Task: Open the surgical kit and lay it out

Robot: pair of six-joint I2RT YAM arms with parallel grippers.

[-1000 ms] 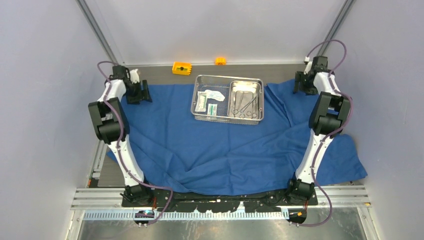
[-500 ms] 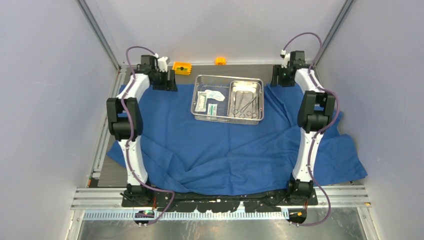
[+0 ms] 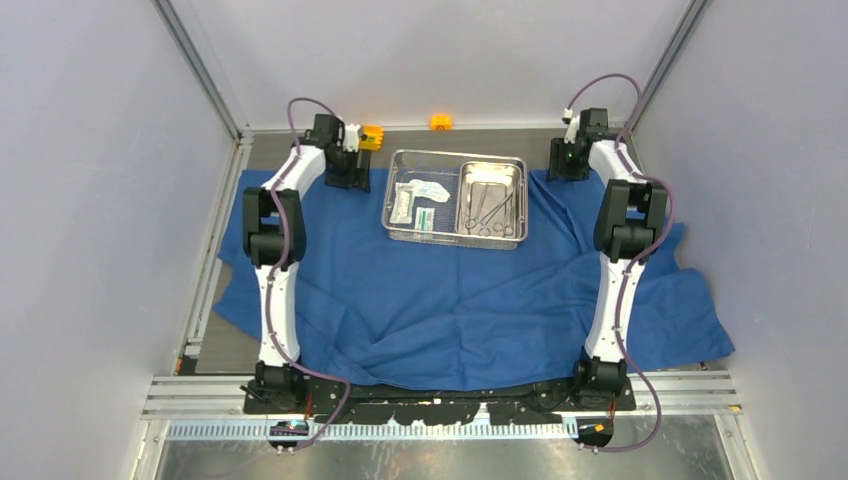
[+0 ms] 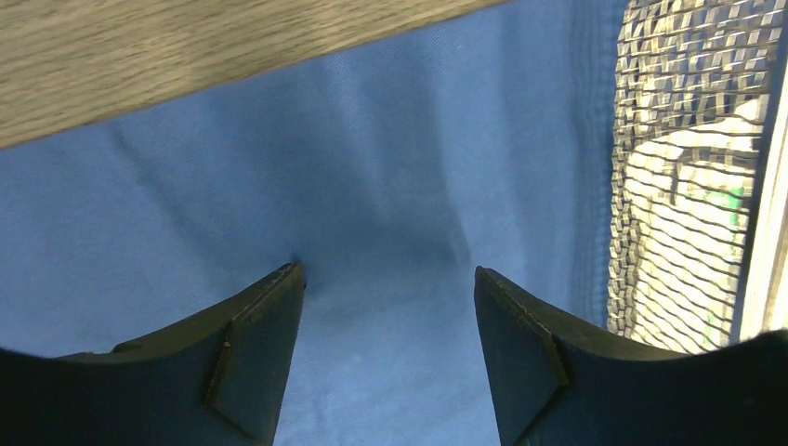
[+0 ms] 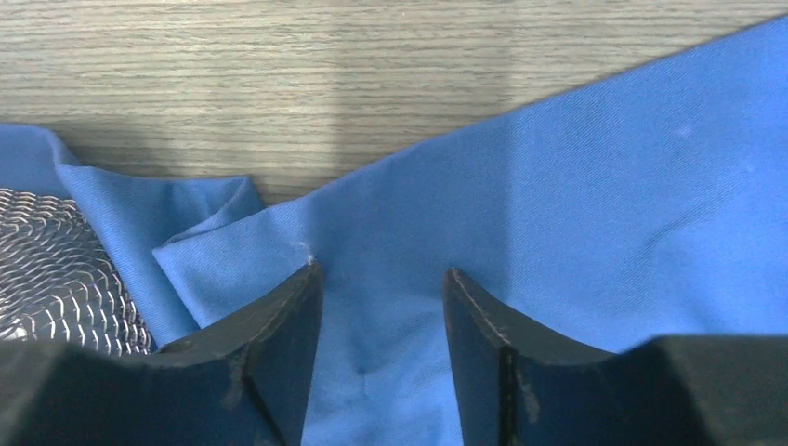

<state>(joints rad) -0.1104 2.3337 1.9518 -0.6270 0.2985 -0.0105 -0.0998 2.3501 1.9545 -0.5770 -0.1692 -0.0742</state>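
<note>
Both arms have swung inward along the far side, and each tool now sits close to the basket. Our left tool (image 4: 388, 269) hangs open over the blue cloth wrap (image 3: 450, 300), just left of the steel mesh basket (image 3: 430, 153). Our right tool (image 5: 383, 269) also has its jaws apart, nothing pinched, on cloth beside a folded-over corner near the bare bench (image 5: 279, 74). Inside the basket lie the white-green packets (image 3: 415, 205) and the smaller steel tray (image 3: 521, 200) holding the scissors and forceps (image 3: 488, 210). We judge the wrap opened and laying out next. That calls for flattening that fold or reaching into the basket.
</note>
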